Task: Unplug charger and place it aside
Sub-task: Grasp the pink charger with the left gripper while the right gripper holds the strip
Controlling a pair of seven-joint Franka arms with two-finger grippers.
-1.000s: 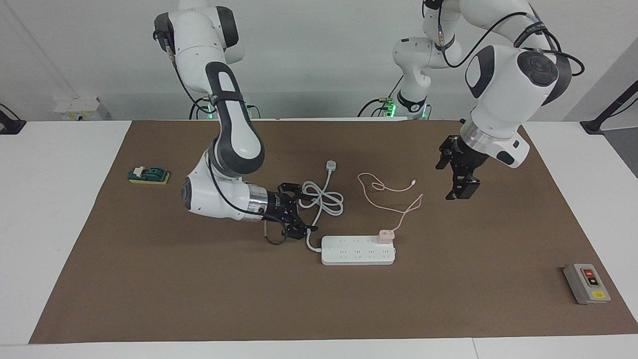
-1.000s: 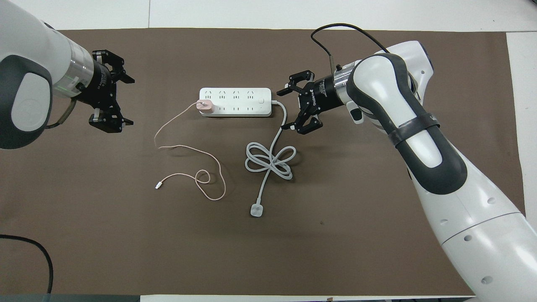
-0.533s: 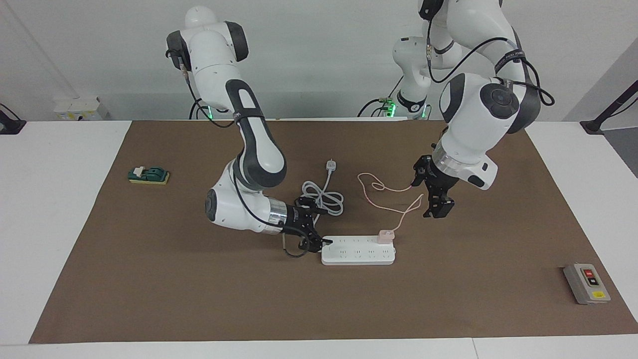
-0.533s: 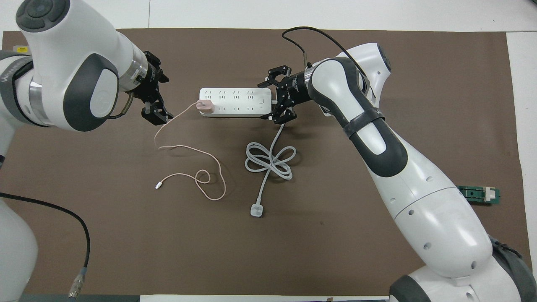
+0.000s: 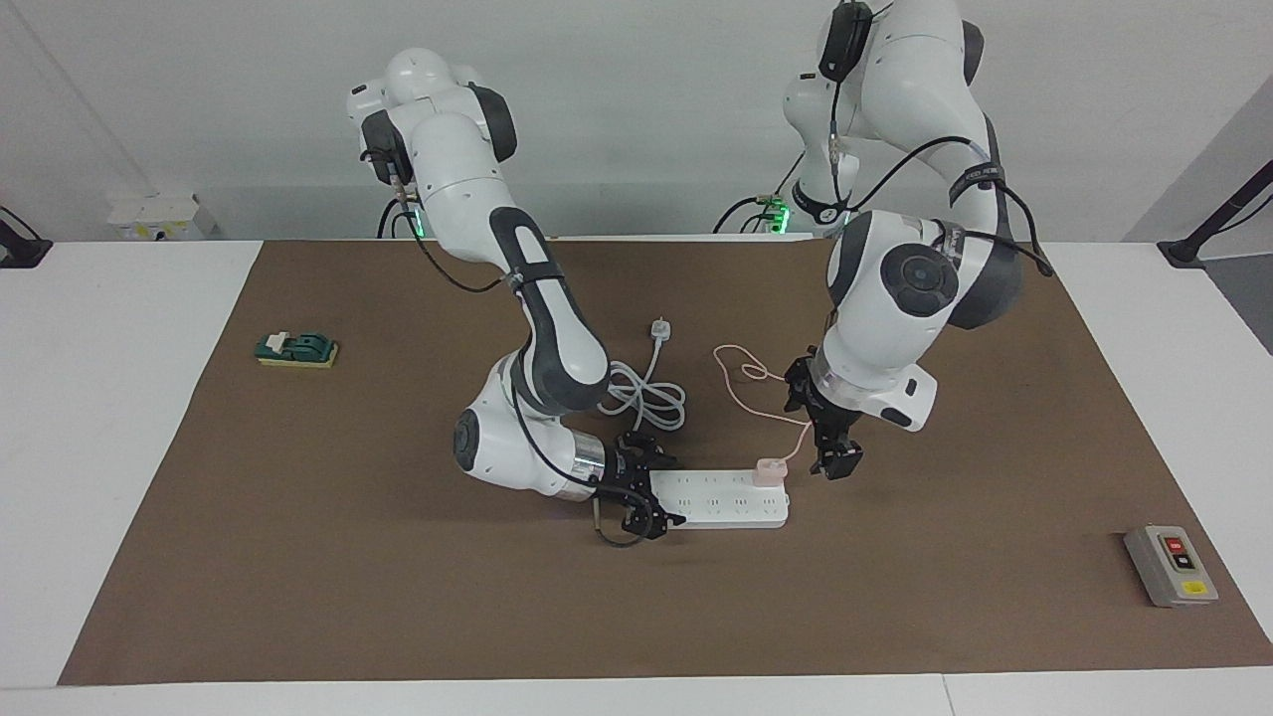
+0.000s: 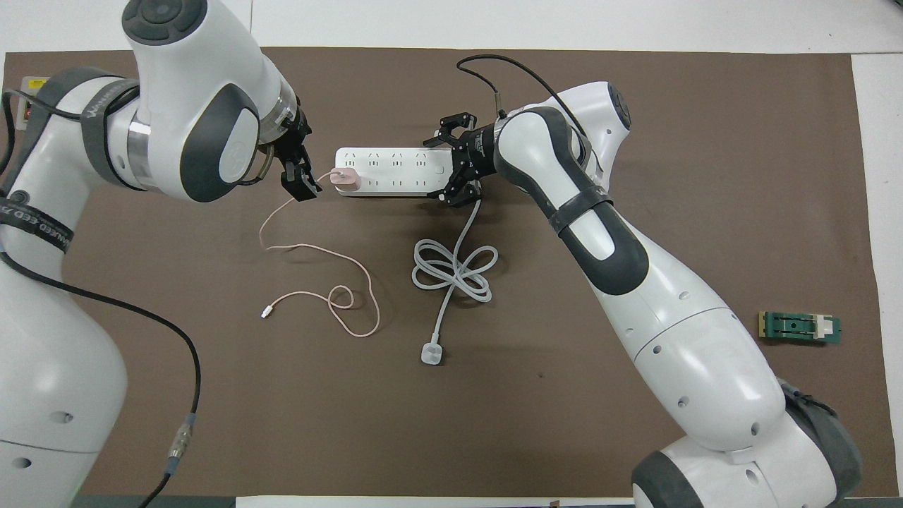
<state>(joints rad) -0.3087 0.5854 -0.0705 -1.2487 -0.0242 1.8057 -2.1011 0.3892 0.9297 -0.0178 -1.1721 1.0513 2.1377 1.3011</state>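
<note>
Charger (image 5: 770,467), plugged into power strip (image 5: 731,509), sits just beside the spread-fingered left gripper (image 5: 833,459).

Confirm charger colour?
Pale pink charger, cable included; overhead view shows it best.

Right gripper (image 5: 651,494) hides power strip (image 6: 391,171) end w/ thick cord exit. Left arm covers grey switch box (image 5: 1171,565) in overhead view, only a sliver shows at edge. Socket markings too small to read.
</note>
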